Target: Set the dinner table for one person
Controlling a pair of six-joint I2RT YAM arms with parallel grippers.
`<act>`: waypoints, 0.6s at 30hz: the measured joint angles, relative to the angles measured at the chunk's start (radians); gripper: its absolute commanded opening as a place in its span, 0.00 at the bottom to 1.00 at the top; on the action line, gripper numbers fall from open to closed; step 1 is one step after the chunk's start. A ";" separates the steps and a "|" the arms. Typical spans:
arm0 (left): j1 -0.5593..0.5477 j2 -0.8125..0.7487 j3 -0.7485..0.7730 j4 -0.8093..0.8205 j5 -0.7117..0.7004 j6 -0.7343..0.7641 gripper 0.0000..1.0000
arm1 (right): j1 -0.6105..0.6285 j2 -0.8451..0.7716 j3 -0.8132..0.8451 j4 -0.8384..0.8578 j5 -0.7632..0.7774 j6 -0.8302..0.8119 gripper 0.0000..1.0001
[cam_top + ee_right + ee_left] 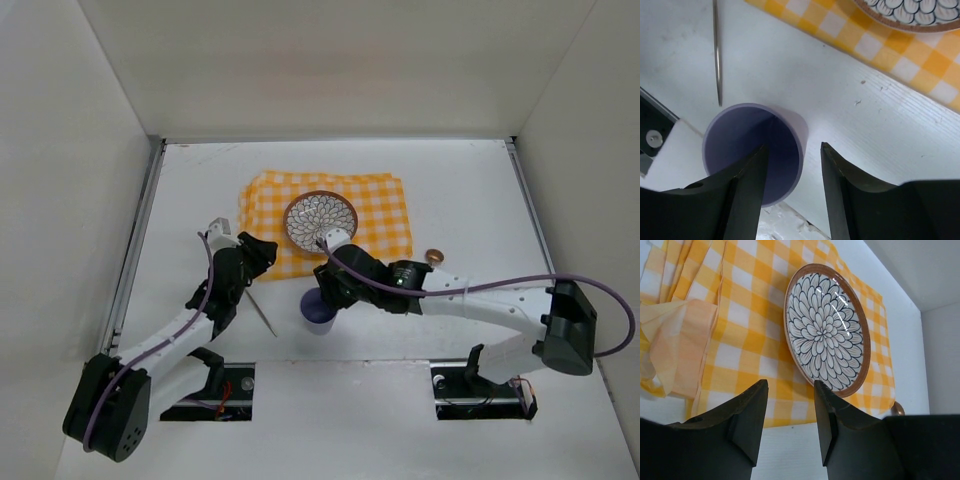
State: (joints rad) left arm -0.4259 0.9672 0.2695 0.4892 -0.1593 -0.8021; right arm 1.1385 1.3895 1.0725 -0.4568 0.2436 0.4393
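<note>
Low in the middle of the top view, the right end effector (794,150) is down on a purple cup (740,150). It's open about a cup-wall's worth and then some. From the wrist camera it looks like one finger is inside the cup and the other outside, straddling the rim, not clamped yet. I can't tell if either finger actually touches.

The left end effector (790,385) is over at center left, jaws parted and holding nothing, hovering at the lower left edge of the checked cloth (385,215).

Working outward: the cloth lies flat in the upper middle of the white tabletop (450,190), with a flower-pattern plate (321,220) sitting on it. A pale orange napkin (682,347) lies rumpled at the cloth's left side. A thin metal utensil (263,311) is on bare tabletop just left of the cup, off the cloth. There's a small brown thing (434,256) right of the cloth, too small to identify.

So I'd call this roughly halfway. Mat and plate look done. The cup needs to get up next to the plate, the utensil needs placing, and maybe the napkin needs tidying.
</note>
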 measured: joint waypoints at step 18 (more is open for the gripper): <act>-0.011 -0.094 -0.017 -0.002 -0.018 -0.003 0.39 | -0.159 -0.006 0.061 0.024 -0.034 -0.028 0.11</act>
State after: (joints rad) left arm -0.4374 0.8734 0.2527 0.4877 -0.1768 -0.8047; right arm 0.9798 1.3834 1.1332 -0.4324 0.2100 0.4114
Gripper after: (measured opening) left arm 0.393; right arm 0.116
